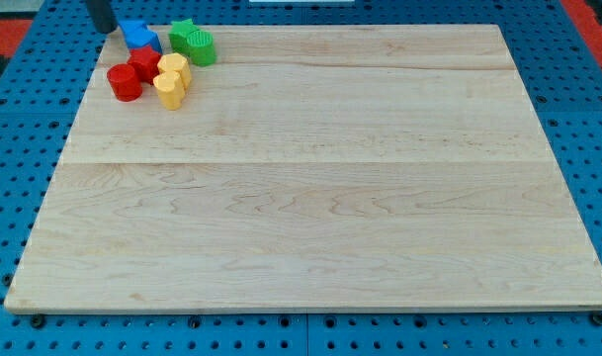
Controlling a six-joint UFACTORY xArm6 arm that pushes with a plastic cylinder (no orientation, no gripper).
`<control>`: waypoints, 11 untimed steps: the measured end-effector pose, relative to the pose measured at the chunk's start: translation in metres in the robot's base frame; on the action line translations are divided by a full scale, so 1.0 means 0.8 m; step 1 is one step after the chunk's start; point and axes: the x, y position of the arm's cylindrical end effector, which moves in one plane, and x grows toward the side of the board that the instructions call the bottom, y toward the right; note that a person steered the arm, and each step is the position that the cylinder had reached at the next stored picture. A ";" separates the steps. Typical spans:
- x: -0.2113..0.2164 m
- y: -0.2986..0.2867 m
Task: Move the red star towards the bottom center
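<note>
Wooden board [310, 198] bare up close. Far top-left cluster: red cylinder [124, 83], two yellow blocks [171, 79], red star [145, 61], two blue blocks [138, 36], green star [193, 43], another green block. My tip [103, 29], a plain rod with no pincer, sits behind, seemingly placed to push the star downward.

Counting eight blocks on the desk [310, 198]: two red [124, 82] [144, 62], two yellow [168, 90] [174, 67], two blue [138, 36], two green [193, 42].

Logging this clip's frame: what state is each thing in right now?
My tip: at the board's top-left corner, left of the blue blocks, not clearly touching.
Red star: packed in the cluster, unmoved.
Red cylinder: beside the star.
Blue blocks: two, above the star.
Green star: upright, beside the other green block.
Yellow blocks: two, touching.
Board: flat.
</note>
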 end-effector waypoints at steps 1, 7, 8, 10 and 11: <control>0.115 0.083; 0.323 0.349; 0.401 0.297; 0.460 0.235; 0.486 0.330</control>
